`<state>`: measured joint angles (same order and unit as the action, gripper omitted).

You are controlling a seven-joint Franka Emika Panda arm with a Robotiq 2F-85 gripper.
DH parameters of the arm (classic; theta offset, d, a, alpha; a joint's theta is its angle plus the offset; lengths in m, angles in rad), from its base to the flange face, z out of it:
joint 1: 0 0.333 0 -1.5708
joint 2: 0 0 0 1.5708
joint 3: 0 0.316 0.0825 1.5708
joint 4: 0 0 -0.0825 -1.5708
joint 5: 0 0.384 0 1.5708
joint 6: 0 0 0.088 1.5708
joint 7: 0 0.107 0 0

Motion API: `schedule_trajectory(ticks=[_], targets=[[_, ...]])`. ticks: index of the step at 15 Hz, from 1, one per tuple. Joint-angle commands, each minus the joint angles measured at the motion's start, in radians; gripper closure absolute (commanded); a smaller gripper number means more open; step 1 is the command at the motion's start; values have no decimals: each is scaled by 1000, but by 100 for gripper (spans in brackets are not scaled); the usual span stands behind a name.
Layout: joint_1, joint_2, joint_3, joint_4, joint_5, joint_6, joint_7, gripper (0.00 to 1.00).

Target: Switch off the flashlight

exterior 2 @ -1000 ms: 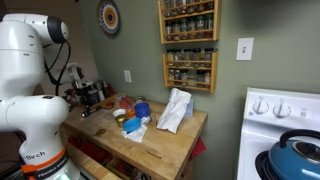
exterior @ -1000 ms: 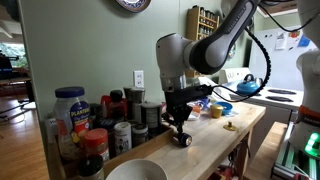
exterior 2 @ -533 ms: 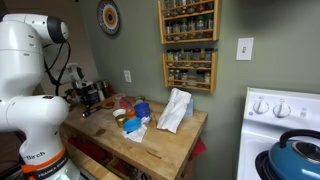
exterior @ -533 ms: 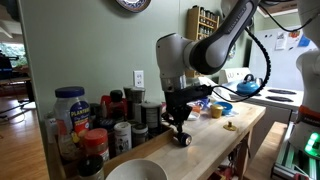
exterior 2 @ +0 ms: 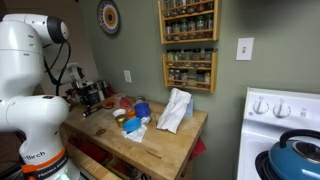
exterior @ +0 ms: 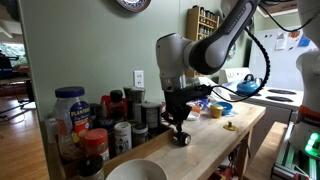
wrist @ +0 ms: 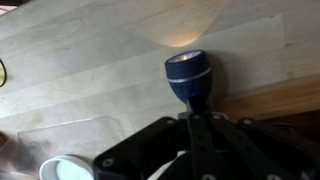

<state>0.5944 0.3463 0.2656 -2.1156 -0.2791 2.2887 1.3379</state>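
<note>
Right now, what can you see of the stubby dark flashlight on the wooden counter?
The stubby dark flashlight lies on its side on the pale wooden countertop, its round lens end pointing away from the gripper. It is lit: a pale glow falls on the wood ahead of the lens. The casing looks dark blue. Its rear end runs under the gripper; whether it is clamped is unclear.

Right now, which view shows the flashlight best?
Wrist view: the flashlight sits large mid-frame, its glow on the wooden countertop. An exterior view shows just a small dark stub under the hand; elsewhere it's indiscernible.
</note>
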Motion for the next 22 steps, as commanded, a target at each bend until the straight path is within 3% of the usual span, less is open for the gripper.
schedule_trajectory(ticks=[1,22], targets=[[14,8,-9,13,-19,-4,24,100],[22,24,-20,30,-24,-49,18,100]])
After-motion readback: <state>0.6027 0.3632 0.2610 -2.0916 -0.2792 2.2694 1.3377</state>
